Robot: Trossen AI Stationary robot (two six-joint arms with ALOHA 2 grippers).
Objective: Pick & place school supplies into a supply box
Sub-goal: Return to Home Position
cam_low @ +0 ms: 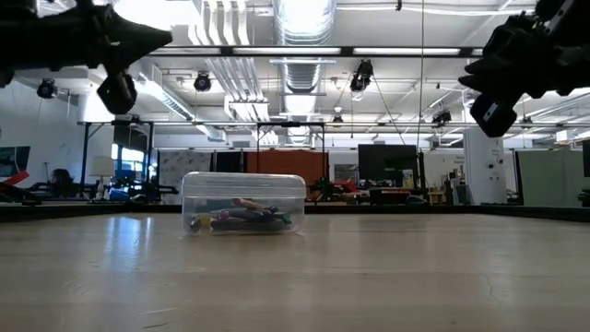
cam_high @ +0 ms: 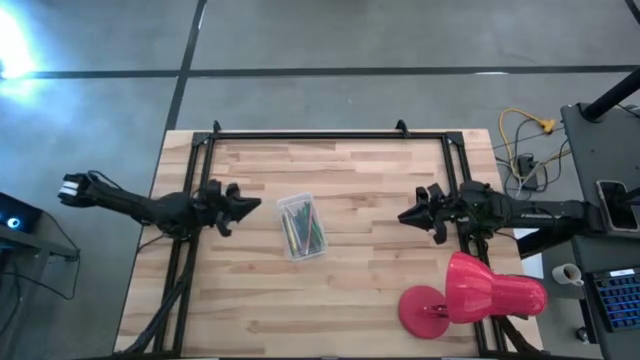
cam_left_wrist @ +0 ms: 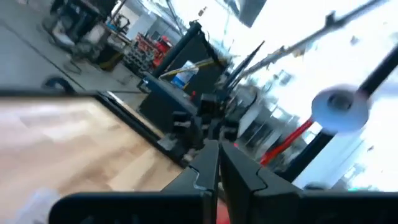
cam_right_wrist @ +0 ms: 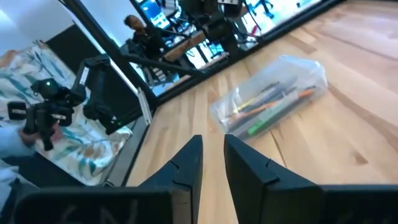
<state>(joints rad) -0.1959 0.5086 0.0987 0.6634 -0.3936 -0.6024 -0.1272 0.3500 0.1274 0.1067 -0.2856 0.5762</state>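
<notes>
High view: the supply box (cam_high: 289, 206) lies at the middle of the wooden table (cam_high: 370, 290), its long axis running from the far edge toward the near edge with a slight tilt, crosswise to the line between the two arms. The pens and pencils (cam_high: 302, 228) lie inside it, along its length. The left gripper (cam_high: 254, 204) points at the box from just beside it. The right gripper (cam_high: 405, 215) faces it from farther off, so the left arm is the nearer. Neither touches the box. A red lamp (cam_high: 480, 295), glossy and dome-shaped, stands near the right arm's base. Low view: the box is a clear, thin-walled plastic case with rounded corners, its lid on, resting flat on the table. Both arms hang high at the upper corners, well above it. Left wrist view: the left fingers are pressed together and hold nothing. The box cannot be made out here. Right wrist view: the right fingers stand parted by a narrow gap, empty, and the box lies ahead of them and to one side on smooth, pale planks. Judgement: the packing looks complete, and retreat to rest calls only for clearance from the box, which both arms have.
</notes>
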